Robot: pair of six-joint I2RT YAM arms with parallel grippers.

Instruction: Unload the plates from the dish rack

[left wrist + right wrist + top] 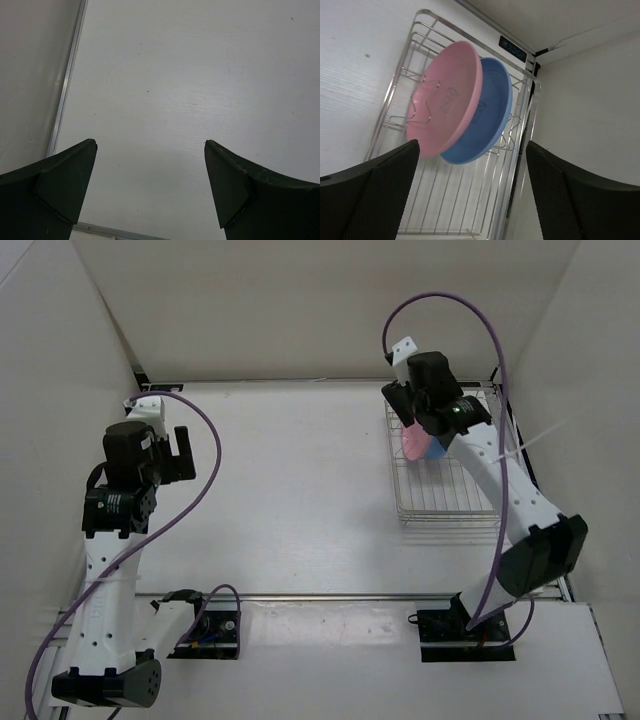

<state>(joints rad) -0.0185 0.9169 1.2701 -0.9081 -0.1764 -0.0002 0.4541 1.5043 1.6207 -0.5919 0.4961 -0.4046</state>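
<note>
The white worktop [300,490] fills the floor of a white-walled enclosure, with both arms bolted at its near edge. The left arm [110,570] rises along the left side. The right arm [510,490] reaches up the right side and bends in over the dish rack [450,502].

This silver wire rack sits on the far right part of the worktop, close to the right wall, with its long side running away from the arm bases. The near part of its wire floor is bare.

Both plates stand on edge in the far part of the rack, leaning against the upright wire dividers. The pink plate [447,97] is on the side facing the open worktop. The light blue plate [490,120] stands just behind it, on the wall side, and the two overlap closely. Whether they touch cannot be told. Each shows a faint mark near its middle.

The right pincer [472,147] hovers above the far end of the rack. It is spread wide, with the plates framed between its dark fingers [375,190], and it grips nothing.

The left pincer [150,145] is well apart from the rack, over bare worktop on the left. It is also spread and holds nothing.

A purple cable [215,460] loops beside the left arm, and a second cable [440,298] arches over the right.
</note>
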